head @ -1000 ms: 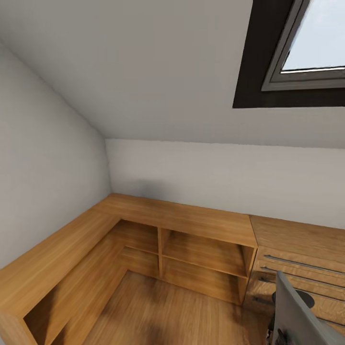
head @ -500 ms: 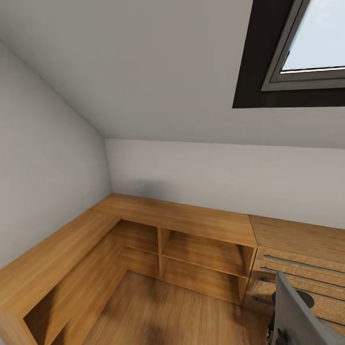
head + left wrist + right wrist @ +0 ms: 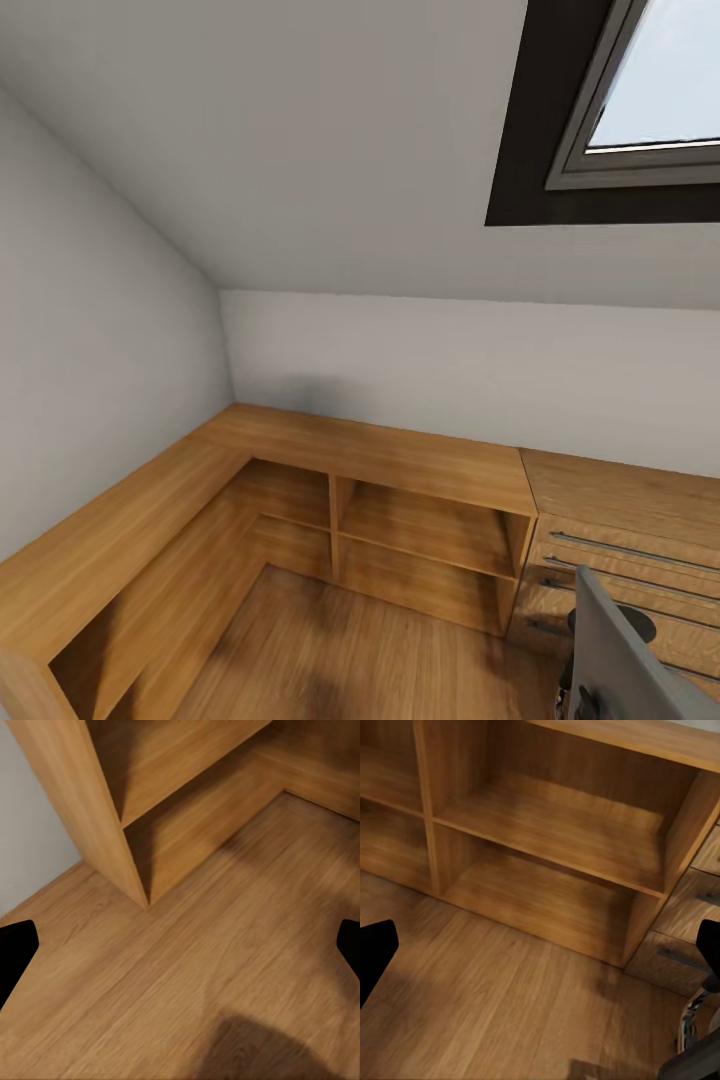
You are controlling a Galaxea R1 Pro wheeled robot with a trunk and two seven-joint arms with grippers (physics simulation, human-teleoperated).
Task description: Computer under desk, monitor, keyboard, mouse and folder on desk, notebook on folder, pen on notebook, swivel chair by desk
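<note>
Worktop: I cannot tell where it lies from here; the robot faces a corner of light wooden furniture, so I judge it to be on its way.
Left claw (image 3: 180, 949): spread wide, nothing between the tips, floor (image 3: 225, 967) beneath.
Right claw (image 3: 540, 949): spread wide too, carrying nothing, looking at the open shelves.
Shelf unit (image 3: 380, 460): L-shaped, from 8 o'clock round to 5 o'clock in the head view, its compartments bare.
Drawer unit (image 3: 620, 500): at 4 o'clock, touching the shelf unit's end, with long bar handles.
Grey panel (image 3: 620, 660): at 5 o'clock, very near the robot and tilted; too cropped to name.
Skylight (image 3: 660, 90): at 1 o'clock in the sloped ceiling.
Risk one: turning or driving here could knock the grey panel or the drawer unit, since both sit close at the right side.
Risk two: the low arms could clip the shelf unit's upright, which stands near the left claw.
Risk three: mistaking this wooden unit for the goal surface would put things in the wrong place.
In the way: the shelf unit closes off 12 o'clock; the wall lies right behind it.
</note>
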